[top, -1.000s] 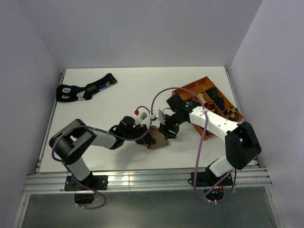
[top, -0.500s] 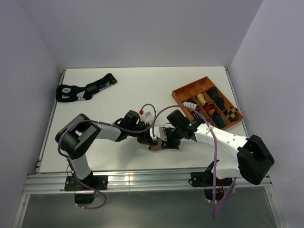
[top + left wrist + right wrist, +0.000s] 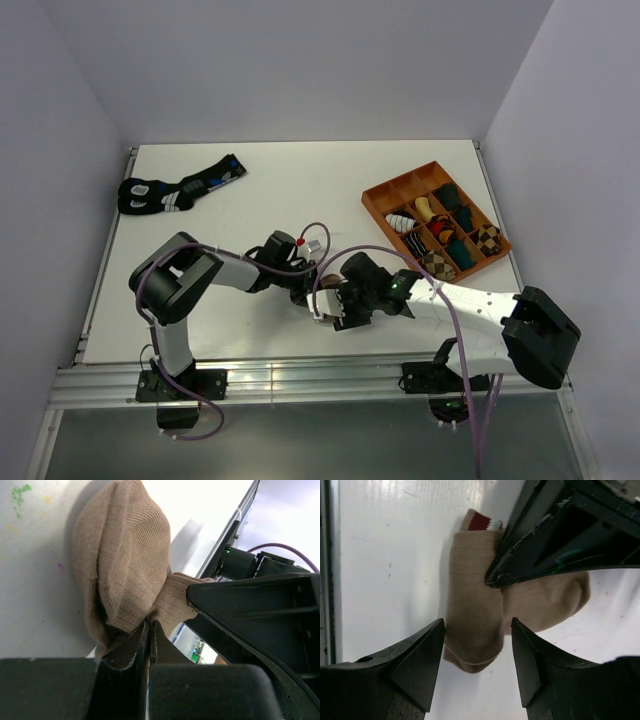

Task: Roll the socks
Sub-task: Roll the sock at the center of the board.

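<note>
L end effector (image 3: 150,630): shut, pinching tan sock (image 3: 125,555)
R end effector (image 3: 477,625): open, fingers either side of sock
Sock: bunched on table (image 3: 385,555), prob. folded over; cuff (image 3: 479,521) showing

The tan sock (image 3: 475,615) is partly covered by the left gripper (image 3: 496,577); its striped cuff (image 3: 479,522) is mostly hidden, perhaps tucked underneath.

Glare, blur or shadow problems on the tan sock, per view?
Left wrist: tan sock crisp, table blown out, fingers dark, soft. Right wrist: sock sharp, table glaring, fingers dark. Top external: evenly lit, sharp; left gripper, right gripper mostly hide the sock.
</note>
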Robot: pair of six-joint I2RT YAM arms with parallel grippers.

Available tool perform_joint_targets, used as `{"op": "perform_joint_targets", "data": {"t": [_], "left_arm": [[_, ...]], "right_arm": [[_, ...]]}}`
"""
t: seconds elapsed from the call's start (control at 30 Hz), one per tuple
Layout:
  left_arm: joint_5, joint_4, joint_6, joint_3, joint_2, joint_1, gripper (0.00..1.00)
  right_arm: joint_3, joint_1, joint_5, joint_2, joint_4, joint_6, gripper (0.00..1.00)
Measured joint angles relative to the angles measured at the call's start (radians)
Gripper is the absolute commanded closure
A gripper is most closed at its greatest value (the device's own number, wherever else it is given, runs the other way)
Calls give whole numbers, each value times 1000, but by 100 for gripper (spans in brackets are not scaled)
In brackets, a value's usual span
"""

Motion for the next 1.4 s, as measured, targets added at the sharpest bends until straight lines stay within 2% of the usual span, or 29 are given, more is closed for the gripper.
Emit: {"op": "perform_joint_targets", "data": {"t": [0.07,0.27,0.43,0.5,0.67,1.0,1.2,1.4], "left_arm": [[14,0,-10,2,8,2,100],[33,10,-47,4,21,9,100],[51,80,-105,-17,40,16,100],[54,110,-129,-30,45,19,97],[31,193,-166,-79,33,20,87],[-148,412,-201,-233,-29,19,73],[-268,491,-209,-334,-110,19,70],[-389,536,-196,-434,-258,17,69]], "right_arm": [[0,4,10,4,15,0,38],[2,11,14,60,23,0,50],[27,11,9,116,8,3,60],[52,11,5,135,-16,8,67],[143,-8,-34,205,-122,10,75],[282,-97,-172,339,-281,-5,77],[349,-138,-229,406,-360,-26,76],[498,-173,-275,537,-506,-62,76]]}}
